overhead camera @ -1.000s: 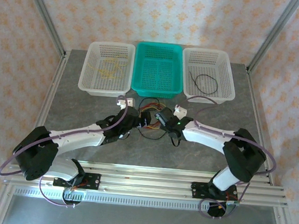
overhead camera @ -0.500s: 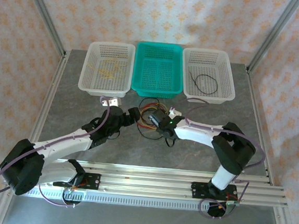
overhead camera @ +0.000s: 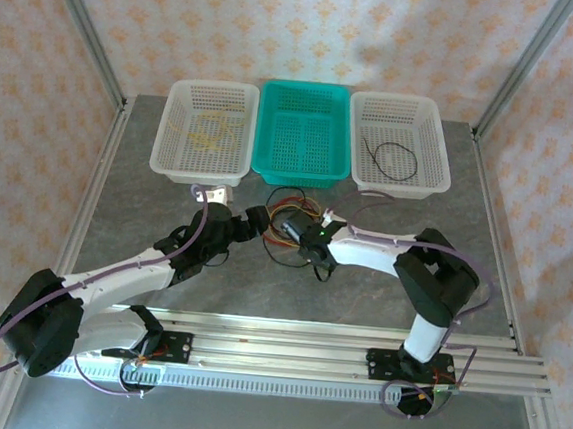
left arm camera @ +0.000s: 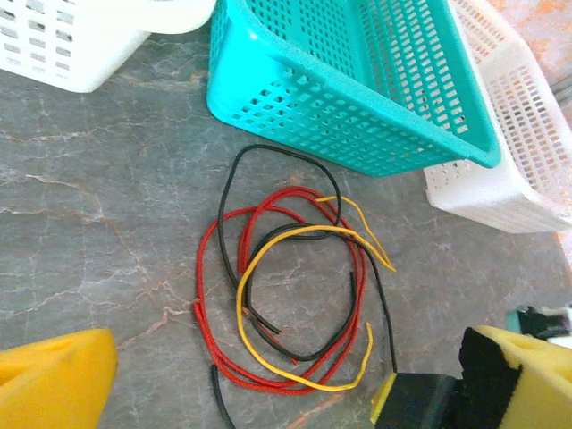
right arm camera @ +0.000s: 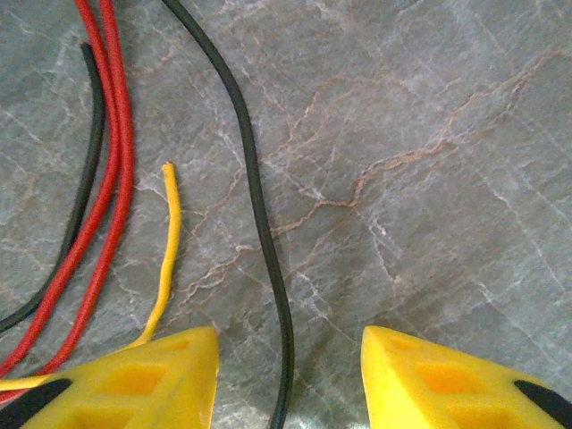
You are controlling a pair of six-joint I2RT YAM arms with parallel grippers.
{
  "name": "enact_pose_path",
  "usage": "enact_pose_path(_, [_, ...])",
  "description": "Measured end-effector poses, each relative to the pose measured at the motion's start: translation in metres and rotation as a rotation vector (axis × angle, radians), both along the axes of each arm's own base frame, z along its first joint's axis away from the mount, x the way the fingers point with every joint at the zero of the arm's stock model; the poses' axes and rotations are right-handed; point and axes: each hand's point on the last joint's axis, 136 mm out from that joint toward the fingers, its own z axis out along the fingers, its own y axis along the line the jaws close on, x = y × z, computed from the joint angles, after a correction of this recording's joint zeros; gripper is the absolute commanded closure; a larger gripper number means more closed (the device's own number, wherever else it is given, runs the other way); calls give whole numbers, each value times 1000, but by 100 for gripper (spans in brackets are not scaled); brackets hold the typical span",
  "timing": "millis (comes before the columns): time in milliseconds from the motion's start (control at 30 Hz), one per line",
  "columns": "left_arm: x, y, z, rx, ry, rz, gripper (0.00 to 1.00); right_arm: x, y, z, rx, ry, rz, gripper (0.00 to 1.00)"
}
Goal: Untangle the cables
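Three colours of cables (left arm camera: 198,308), red, yellow and black, lie looped together on the grey table (left arm camera: 80,232). The heap sits just in front of the teal basket (left arm camera: 295,98), between the two claws, with its long axis running from the basket toward the near edge. Left claw (left arm camera: 295,380): released, fingers spread wide on either side of the heap, clear of the strands. Right claw (right arm camera: 288,357): released, fingers apart low over the table, one black strand (right arm camera: 255,197) passing lengthwise between them without contact. A loose yellow end (right arm camera: 170,232) points away from that claw, beside a pair of red strands (right arm camera: 114,134). Left white basket (overhead camera: 200,172): one yellow cable (overhead camera: 209,133). Right white basket (overhead camera: 399,187): one black loop (overhead camera: 392,162).
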Motion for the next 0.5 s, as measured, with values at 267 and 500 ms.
enact_pose_path(267, [0, -1, 1, 16, -8, -19, 0, -1, -1, -1, -10, 8, 0, 60])
enact_pose_path(500, [1, -3, 6, 28, -27, -37, 1, -2, -3, -3, -31, 18, -4, 69])
